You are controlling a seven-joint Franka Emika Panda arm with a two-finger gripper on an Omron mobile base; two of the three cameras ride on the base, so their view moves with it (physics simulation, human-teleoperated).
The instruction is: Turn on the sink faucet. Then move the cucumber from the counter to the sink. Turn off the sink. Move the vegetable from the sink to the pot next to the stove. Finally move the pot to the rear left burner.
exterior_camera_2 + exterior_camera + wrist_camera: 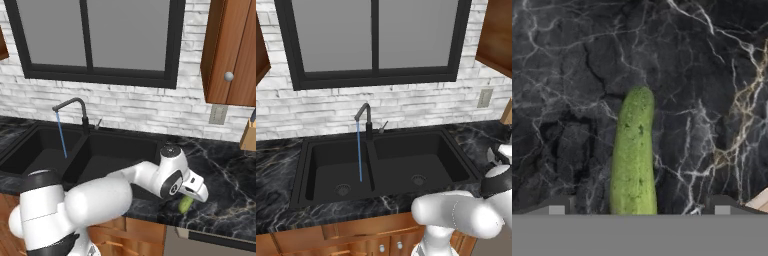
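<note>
In the left base view we count one faucet (367, 120) running a thin blue stream into the left of the sink's (453, 150) two basins. In the right base view, one cucumber (185, 204) lies on the counter (227, 195) under our end effector (196, 194). In the hand view, its fingers (556, 206) stand spread wide, either side of the cucumber (633, 155), holding nothing.

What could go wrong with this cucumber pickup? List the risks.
1. The open gripper straddles only the near end of the cucumber, so an end grip may let it pivot or slip out.
2. The cucumber lies near the counter front edge; a nudge could roll it off.
3. Water is running from the sink faucet, so a drop may splash.
</note>
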